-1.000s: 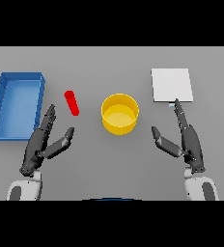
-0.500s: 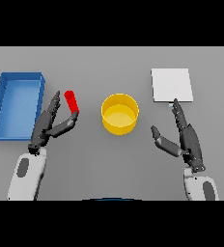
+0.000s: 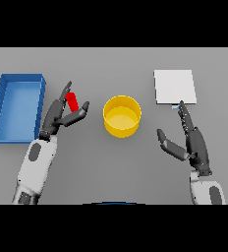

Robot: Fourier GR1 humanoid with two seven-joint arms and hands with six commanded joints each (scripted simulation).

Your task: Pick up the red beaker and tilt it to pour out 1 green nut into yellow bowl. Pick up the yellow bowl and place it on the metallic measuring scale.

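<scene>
The red beaker point(image 3: 72, 101) is a small red tube standing upright on the table left of centre. My left hand point(image 3: 59, 116) reaches around it, fingers on its left side and thumb on its right, still spread and not closed on it. The yellow bowl point(image 3: 121, 115) stands in the middle of the table, and I cannot make out anything inside it. The metallic measuring scale point(image 3: 174, 86) is a flat pale square at the back right. My right hand point(image 3: 192, 142) hovers open above the table just in front of the scale, right of the bowl.
A blue open bin point(image 3: 15, 107) sits at the far left, close beside my left arm.
My left hand has moved forward and to the right until its fingers flank the red beaker. The right hand, the bowl and the scale have stayed put.
</scene>
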